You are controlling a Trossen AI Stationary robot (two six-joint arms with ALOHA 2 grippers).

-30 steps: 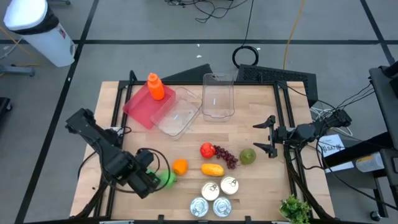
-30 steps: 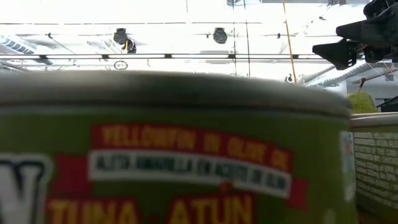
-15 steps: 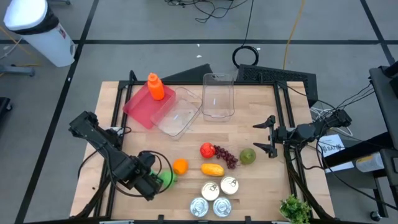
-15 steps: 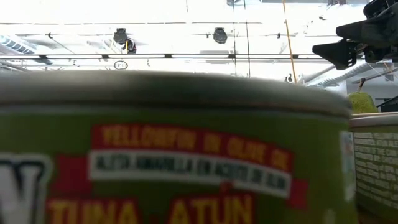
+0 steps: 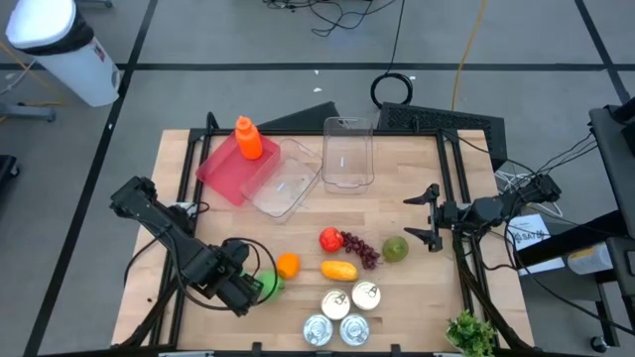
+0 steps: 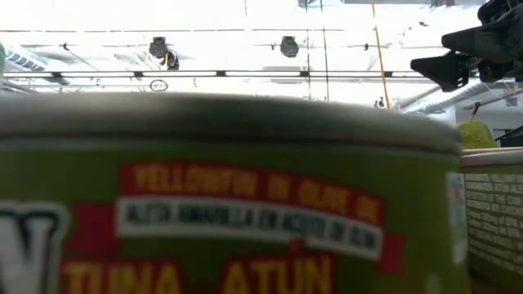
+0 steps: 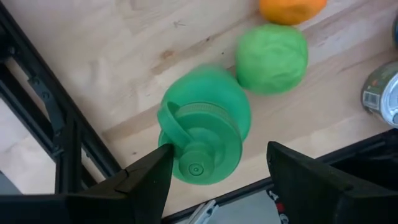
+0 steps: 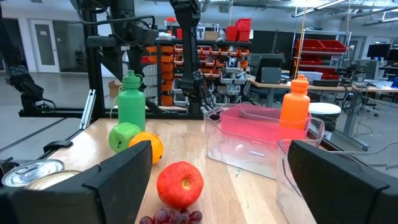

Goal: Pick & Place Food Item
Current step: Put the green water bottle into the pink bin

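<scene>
Left hand point(image 7: 214, 168) lower, astride green bottle point(image 7: 202, 134)

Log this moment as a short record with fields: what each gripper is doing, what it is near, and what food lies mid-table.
left gripper: open, over the green bottle, its fingers either side of the cap
beside the bottle: green fruit, then orange
right gripper: open, waiting at the table's right edge
mid-table food: red apple, grapes, mango, green pear
front: tuna cans
</scene>
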